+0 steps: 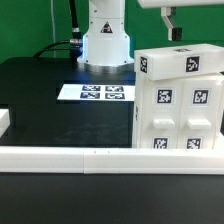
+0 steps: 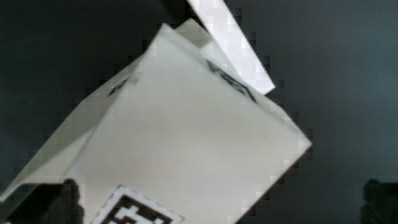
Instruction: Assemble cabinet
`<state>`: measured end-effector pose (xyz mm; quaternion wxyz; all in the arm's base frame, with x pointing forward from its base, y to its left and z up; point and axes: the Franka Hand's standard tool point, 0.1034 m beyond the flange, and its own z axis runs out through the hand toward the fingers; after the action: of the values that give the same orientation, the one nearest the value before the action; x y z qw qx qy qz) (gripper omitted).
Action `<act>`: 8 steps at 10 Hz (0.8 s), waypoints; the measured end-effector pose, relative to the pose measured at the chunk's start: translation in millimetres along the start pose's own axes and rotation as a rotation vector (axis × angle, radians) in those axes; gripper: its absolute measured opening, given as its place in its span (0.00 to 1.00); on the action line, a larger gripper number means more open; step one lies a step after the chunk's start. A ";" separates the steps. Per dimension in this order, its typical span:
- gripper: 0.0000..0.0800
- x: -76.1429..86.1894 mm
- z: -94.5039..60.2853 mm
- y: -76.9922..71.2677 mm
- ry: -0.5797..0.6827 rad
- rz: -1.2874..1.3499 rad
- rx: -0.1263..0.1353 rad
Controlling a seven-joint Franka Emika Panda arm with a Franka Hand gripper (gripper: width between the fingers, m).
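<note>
— Exterior view first: one cabinet (image 1: 178, 98), a big white box, stands on the black table (image 1: 40, 95) at the exterior view's right, its foot just behind the long white rail (image 1: 100, 158) that runs across the front.

— How many tags can you count on it?

— One on the top face, one on the left side and five on the front, so seven that I can make out, all square and black-and-white. Seams split the front into smaller panels.

— And the flat strip farther back?

— That's the marker board (image 1: 97, 92), lying flat on the table just in front of the robot's white base (image 1: 106, 40). It carries four tags in a two-by-two block. It sits right next to the cabinet.

— Where's the hand?

— One gripper (image 1: 175, 33) hangs above the cabinet's top, clear of it, with air between. Only one silver finger with a dark pad shows under the white wrist, so from here I can't tell how wide it stands.

— Does the wrist view help?

— A bit. The cabinet (image 2: 178, 140) fills it, one pale tilted face with a single tag at the edge. Two dark fingertips (image 2: 48, 203) sit at opposite corners, set wide, with nothing clamped between them. So it's spread apart and holding nothing.
</note>
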<state>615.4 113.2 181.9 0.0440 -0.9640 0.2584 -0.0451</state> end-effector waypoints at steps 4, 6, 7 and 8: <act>1.00 0.9 0.6 0.4 0.007 -0.331 -0.001; 1.00 1.4 0.9 3.6 0.014 -0.619 -0.028; 1.00 8.1 -6.8 1.8 0.009 -0.747 -0.034; 1.00 10.3 -7.1 2.6 0.013 -0.864 -0.036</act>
<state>622.2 105.3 189.3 0.0029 -0.9840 -0.1676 -0.0608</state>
